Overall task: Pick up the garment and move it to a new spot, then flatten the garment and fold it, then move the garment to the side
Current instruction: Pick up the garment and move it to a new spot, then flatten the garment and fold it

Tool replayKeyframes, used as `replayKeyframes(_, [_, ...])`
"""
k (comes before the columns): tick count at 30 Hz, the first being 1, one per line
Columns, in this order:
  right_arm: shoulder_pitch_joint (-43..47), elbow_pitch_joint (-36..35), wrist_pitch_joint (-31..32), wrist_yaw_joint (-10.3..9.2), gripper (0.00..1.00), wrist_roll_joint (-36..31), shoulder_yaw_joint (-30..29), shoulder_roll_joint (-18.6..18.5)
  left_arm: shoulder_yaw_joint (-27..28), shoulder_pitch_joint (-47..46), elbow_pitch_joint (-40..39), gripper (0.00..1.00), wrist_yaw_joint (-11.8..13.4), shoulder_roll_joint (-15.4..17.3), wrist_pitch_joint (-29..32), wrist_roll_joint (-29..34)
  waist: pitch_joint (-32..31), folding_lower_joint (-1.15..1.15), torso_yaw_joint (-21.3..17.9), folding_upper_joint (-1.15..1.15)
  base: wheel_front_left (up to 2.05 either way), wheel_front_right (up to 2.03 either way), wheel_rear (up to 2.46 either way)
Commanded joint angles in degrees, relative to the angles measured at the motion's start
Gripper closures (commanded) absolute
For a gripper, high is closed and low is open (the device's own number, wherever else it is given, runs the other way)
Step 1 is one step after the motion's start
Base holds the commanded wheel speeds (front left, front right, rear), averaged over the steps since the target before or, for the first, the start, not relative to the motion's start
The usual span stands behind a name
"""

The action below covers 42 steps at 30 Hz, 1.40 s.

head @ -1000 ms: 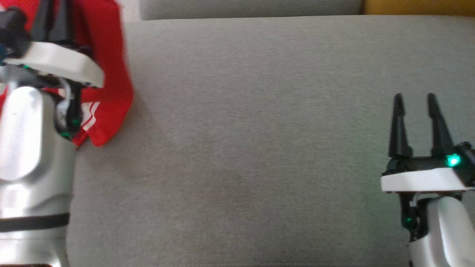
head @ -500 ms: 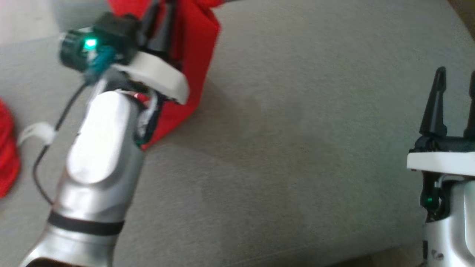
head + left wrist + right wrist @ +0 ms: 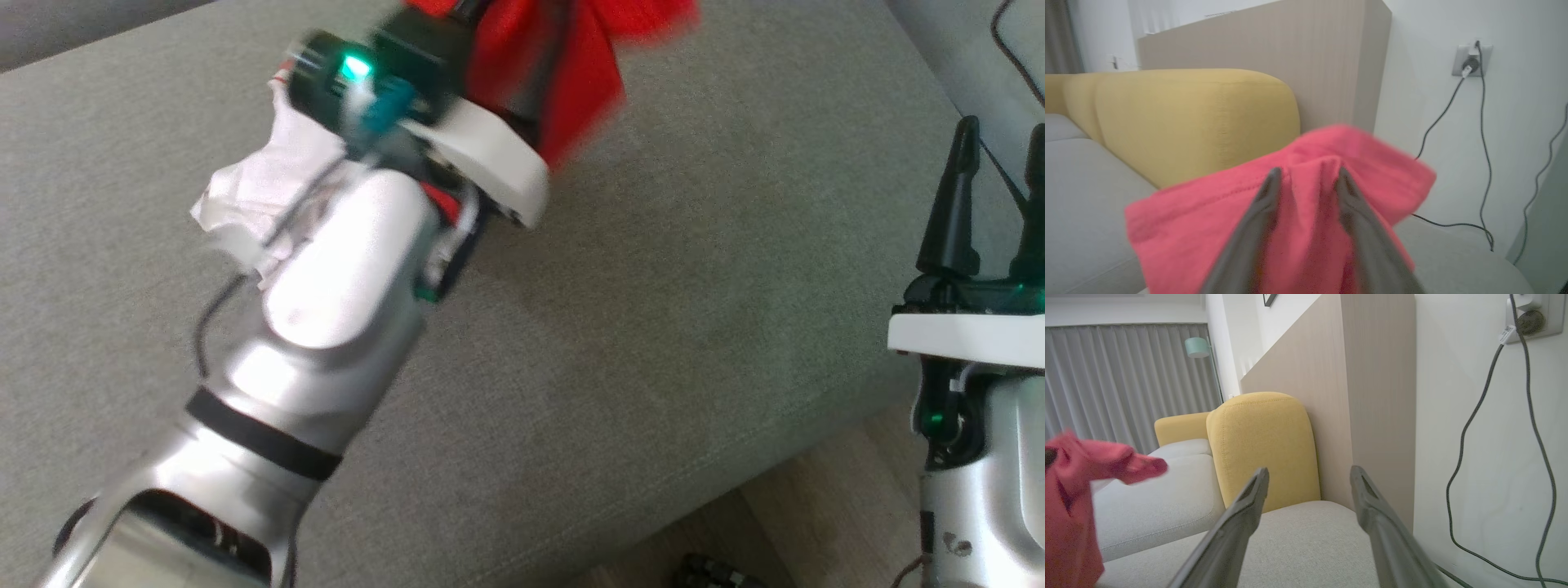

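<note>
- Left wrist view shows you the left jaws opening on the red garment [image 3: 1184, 216], cloth bunched between the fingers [image 3: 1267, 196].
- Your garment hangs from those jaws, lifted above the grey sofa seat [image 3: 653, 286].
- A crumpled white cloth [image 3: 253, 196] lies on the seat beside your left arm [image 3: 343, 269].
- Your right jaws stand released and empty near the seat's right edge.

Grey sofa seat [image 3: 653, 286], yellow backrest [image 3: 1188, 118], crumpled white cloth [image 3: 261, 196], wall socket [image 3: 1470, 61]
</note>
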Motion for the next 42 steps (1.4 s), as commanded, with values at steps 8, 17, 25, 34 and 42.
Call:
replayKeyframes(8, [-0.8, -2.2, -0.5, 0.43, 0.00, 0.0, 1.0, -0.3, -5.1, -4.2, 3.5, 0.00, 4.4, 0.6, -2.1, -7.4, -0.5, 0.00, 3.1, 0.00, 0.00, 0.00, 0.00])
replayKeyframes(17, [0.6, -1.8, -0.5, 0.43, 0.00, -3.7, 1.3, -0.3, 6.0, 2.4, -0.3, 0.00, 4.9, 5.3, -2.4, -6.6, -4.4, 0.00, 13.1, 0.00, 0.00, 0.00, 0.00])
replayKeyframes(25, [3.7, 0.2, -0.5, 0.43, 0.00, -7.0, 3.7, -0.3, 16.0, 21.5, -11.3, 0.00, 0.5, 9.6, -2.4, -5.8, -8.5, 0.00, 20.5, 0.00, 0.00, 0.00, 0.00])
replayKeyframes(34, [7.4, 0.9, -0.5, 0.43, 0.00, -8.1, 6.1, -0.3, 26.4, 39.3, -20.5, 0.00, -2.0, 4.0, -2.4, -0.5, -9.7, 0.00, 24.8, 0.00, 0.00, 0.00, 0.00])
replayKeyframes(42, [8.1, 1.4, -0.5, 0.43, 0.00, -8.0, 10.0, -0.3, 28.7, 40.2, -20.7, 0.00, -5.1, 1.4, -2.4, 3.0, -9.4, 0.00, 25.5, 0.00, 0.00, 0.00, 0.00])
